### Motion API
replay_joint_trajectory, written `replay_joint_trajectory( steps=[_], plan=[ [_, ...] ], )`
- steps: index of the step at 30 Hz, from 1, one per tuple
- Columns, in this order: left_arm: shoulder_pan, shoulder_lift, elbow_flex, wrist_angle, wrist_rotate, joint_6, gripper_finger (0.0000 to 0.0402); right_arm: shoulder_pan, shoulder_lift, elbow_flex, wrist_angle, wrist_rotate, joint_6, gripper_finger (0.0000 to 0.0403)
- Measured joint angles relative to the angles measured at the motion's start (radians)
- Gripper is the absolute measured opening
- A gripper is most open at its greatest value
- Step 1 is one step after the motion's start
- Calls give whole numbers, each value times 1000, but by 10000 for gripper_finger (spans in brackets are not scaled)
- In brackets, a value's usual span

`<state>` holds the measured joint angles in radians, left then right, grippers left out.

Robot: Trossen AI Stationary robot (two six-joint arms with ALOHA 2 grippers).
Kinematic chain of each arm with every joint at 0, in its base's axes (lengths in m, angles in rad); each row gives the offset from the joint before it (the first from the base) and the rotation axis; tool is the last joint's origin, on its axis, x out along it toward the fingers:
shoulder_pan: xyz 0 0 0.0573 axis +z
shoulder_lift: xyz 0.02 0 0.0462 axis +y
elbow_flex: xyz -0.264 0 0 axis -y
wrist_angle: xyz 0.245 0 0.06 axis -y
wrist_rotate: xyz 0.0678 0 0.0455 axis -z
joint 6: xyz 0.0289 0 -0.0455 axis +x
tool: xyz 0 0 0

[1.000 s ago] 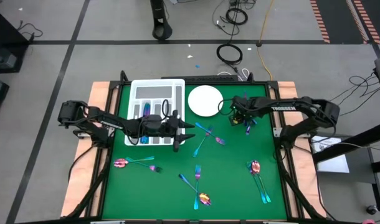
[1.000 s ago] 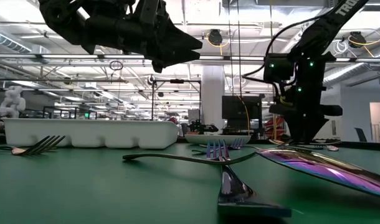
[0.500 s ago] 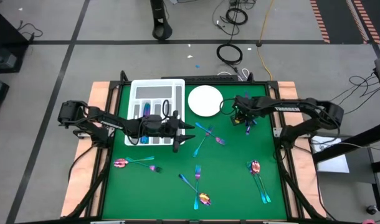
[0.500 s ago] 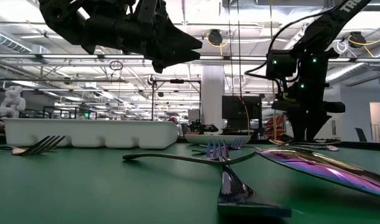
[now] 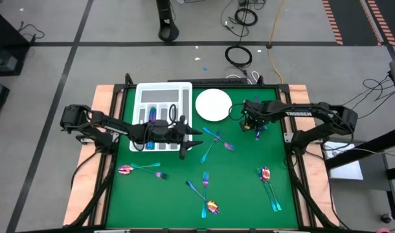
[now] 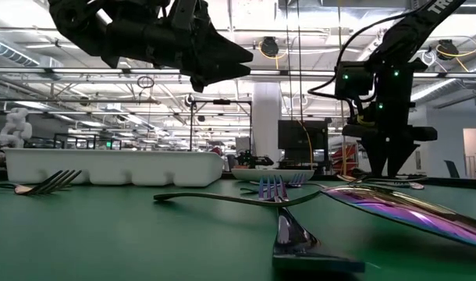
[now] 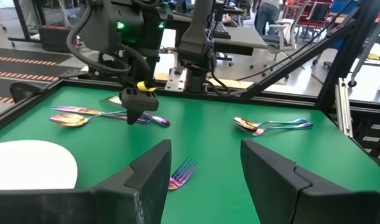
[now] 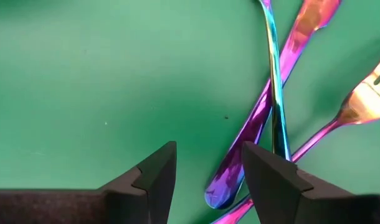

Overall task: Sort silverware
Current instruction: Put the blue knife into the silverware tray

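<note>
1. Green felt covers the table (image 5: 243, 175), and the iridescent silverware (image 5: 210, 144) lies scattered over it: a fork and other pieces near the middle, more along the near edge on both sides.
2. At the far side sit a white divided tray (image 5: 162, 97) and, beside it, a round white plate (image 5: 213, 104).
3. Over by the plate, the right gripper (image 5: 257, 131) points straight down just above a small cluster of pieces (image 8: 271, 118): a purple handle, a thin blue-green handle crossing it, and a gold fork.
4. Its fingers (image 8: 154, 171) stand spread, with the end of the purple handle between them and nothing pinched.
5. Beside the tray's near edge the left gripper (image 5: 194, 135) hangs well above the table, fingers (image 7: 154, 168) apart and empty.
6. Just beyond its fingertips lies a fork with pink-purple tines (image 7: 180, 173).
</note>
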<state>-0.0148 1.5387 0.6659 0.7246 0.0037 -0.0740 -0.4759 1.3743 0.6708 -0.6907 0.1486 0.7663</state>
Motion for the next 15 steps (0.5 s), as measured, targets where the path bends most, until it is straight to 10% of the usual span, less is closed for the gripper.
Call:
replay_joint_trajectory(
  steps=[15],
  plan=[
    [0, 0, 0, -1, 1, 0, 194, 7, -7, -95, 92, -6, 17, 171]
  ],
)
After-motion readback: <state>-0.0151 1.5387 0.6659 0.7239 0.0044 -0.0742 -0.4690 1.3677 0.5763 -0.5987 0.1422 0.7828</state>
